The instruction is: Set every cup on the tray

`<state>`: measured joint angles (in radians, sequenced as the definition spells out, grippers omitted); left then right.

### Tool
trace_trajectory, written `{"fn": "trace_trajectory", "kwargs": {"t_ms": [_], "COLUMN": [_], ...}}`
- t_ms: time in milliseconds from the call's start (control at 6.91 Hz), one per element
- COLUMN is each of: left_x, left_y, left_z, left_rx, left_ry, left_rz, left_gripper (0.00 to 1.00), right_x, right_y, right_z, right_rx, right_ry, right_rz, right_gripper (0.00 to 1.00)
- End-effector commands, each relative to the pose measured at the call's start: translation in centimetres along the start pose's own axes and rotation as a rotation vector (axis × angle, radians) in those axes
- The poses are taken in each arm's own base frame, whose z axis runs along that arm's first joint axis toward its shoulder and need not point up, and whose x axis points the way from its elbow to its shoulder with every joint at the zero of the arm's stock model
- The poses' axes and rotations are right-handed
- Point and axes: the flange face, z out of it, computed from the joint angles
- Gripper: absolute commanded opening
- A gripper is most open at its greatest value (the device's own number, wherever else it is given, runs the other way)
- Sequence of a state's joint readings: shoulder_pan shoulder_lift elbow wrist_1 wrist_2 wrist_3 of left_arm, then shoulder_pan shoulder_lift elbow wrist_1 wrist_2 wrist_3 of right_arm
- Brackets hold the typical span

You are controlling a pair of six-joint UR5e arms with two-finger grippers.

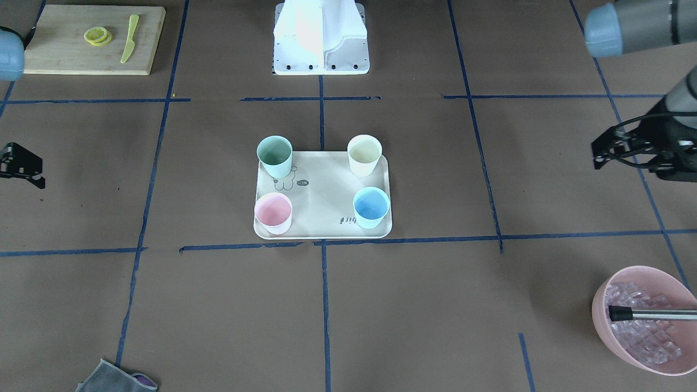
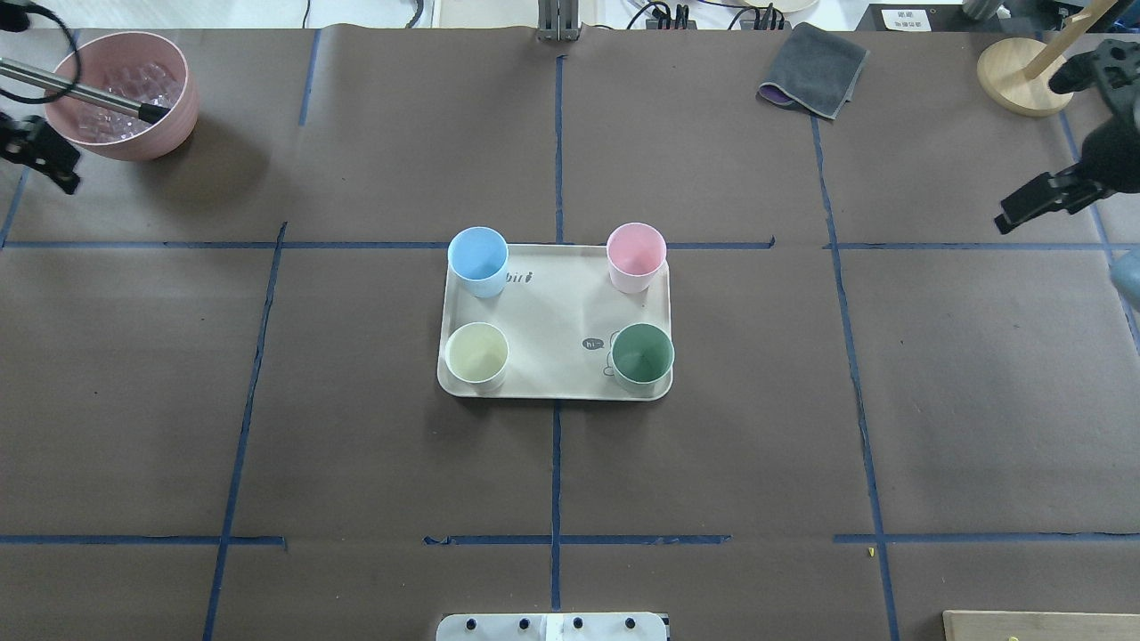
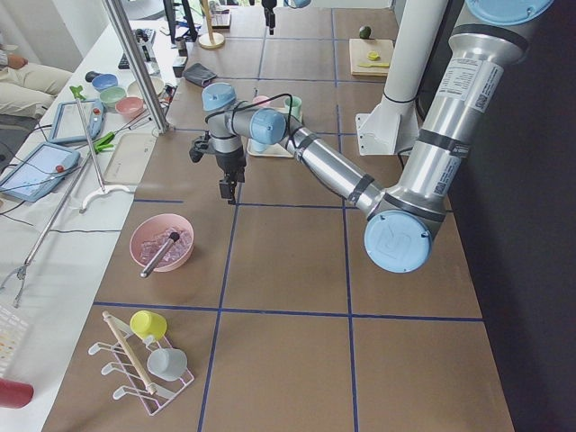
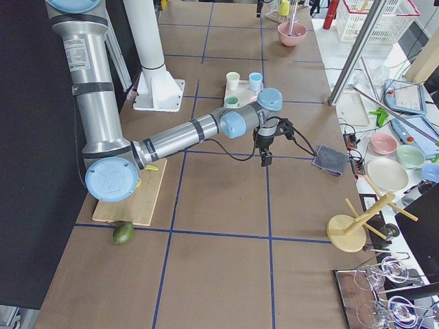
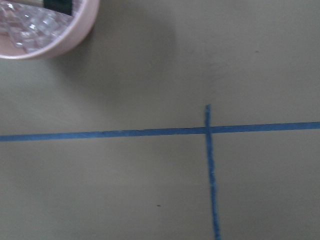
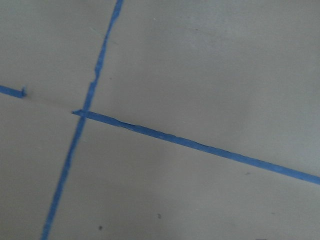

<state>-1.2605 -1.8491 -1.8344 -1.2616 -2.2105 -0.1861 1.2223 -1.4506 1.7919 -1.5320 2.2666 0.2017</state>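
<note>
The tray (image 2: 552,329) lies in the middle of the desk (image 2: 356,445). All four cups stand up on it, one in each corner. The blue cup (image 2: 478,260) and the pink cup (image 2: 636,256) are at the far corners. The cream cup (image 2: 477,354) and the green cup (image 2: 642,356) are at the near corners. The left pincer (image 1: 612,147) hangs far off to one side, near a pink bowl (image 2: 169,125) of ice. The right pincer (image 2: 1033,203) hangs far off to the other side. Both hold nothing. I cannot tell if they are spread or pressed together.
</note>
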Motion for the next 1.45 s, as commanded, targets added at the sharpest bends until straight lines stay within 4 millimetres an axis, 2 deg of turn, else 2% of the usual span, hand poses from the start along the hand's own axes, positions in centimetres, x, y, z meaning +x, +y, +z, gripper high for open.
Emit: {"fn": "trace_trajectory", "kwargs": {"t_ms": [0,145,289,434,579,723,868,1013,1302], "left_x": [-13.0,-15.5,-16.7,-18.2,-18.1,-19.2,-19.3,-19.7,-19.2], "left_y": [4.2,7.4,9.1,9.9,10.1,10.6,10.6,10.5,10.7], "left_z": [0.6,2.4,4.2,6.1,5.9,5.2,4.9,5.4,5.2], "left_rx": [-0.030,-0.054,-0.091,-0.130,-0.126,-0.107,-0.105,-0.119,-0.117], "left_ry": [0.004,0.056,0.076,0.082,0.080,0.086,0.080,0.065,0.054], "left_rz": [0.096,0.068,0.017,-0.015,-0.014,-0.032,-0.038,-0.041,-0.029], "left_gripper": [1.00,1.00,1.00,1.00,1.00,1.00,1.00,1.00,1.00], "right_x": [10.0,13.3,15.0,15.0,14.7,14.6,14.6,14.6,14.5], "right_y": [6.7,9.9,12.6,12.8,12.7,12.6,12.4,12.4,12.3], "right_z": [-1.2,-1.4,-1.3,-1.2,-1.5,-1.6,-1.7,-1.6,-1.7], "right_rx": [-0.016,-0.024,-0.031,-0.033,-0.024,-0.021,-0.019,-0.015,-0.011], "right_ry": [0.040,0.049,0.031,0.022,0.027,0.024,0.024,0.024,0.024], "right_rz": [-0.076,-0.054,0.026,0.072,0.120,0.122,0.127,0.153,0.150], "right_gripper": [1.00,1.00,0.99,0.99,1.00,1.00,1.00,1.00,1.00]}}
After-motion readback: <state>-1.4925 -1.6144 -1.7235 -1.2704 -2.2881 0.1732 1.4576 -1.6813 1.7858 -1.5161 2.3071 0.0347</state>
